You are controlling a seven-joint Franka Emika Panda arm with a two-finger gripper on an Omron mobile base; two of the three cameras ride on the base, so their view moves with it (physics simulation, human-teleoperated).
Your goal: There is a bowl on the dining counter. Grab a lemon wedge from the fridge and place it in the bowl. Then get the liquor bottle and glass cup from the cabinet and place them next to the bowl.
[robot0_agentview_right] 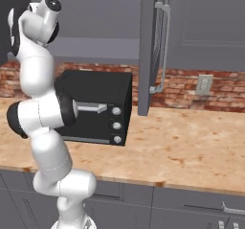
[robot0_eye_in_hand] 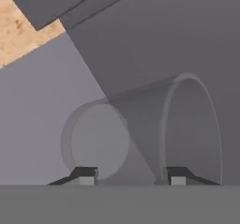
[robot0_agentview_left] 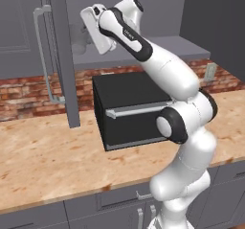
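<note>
The hand view shows the claw (robot0_eye_in_hand: 129, 175) half-spread, its tips (robot0_eye_in_hand: 84, 175) straddling the glass cup (robot0_eye_in_hand: 140, 134) on the cabinet (robot0_agentview_left: 61, 55) shelf, seemingly for a sideways grasp, though whether the tips touch the cup is unclear, and far shelf corners blur into grey.

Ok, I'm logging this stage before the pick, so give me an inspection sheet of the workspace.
Surface: tan speckled counter, bare in front.
Job's things: glass cup on the shelf of the cabinet; cabinet door open.
Clutter: black toaster oven on the counter.
Grippers: gripper astride the cup, fingertips either side; grip not certain.
Cables: nothing seen.
Surroundings: brick backsplash, wall outlet.
</note>
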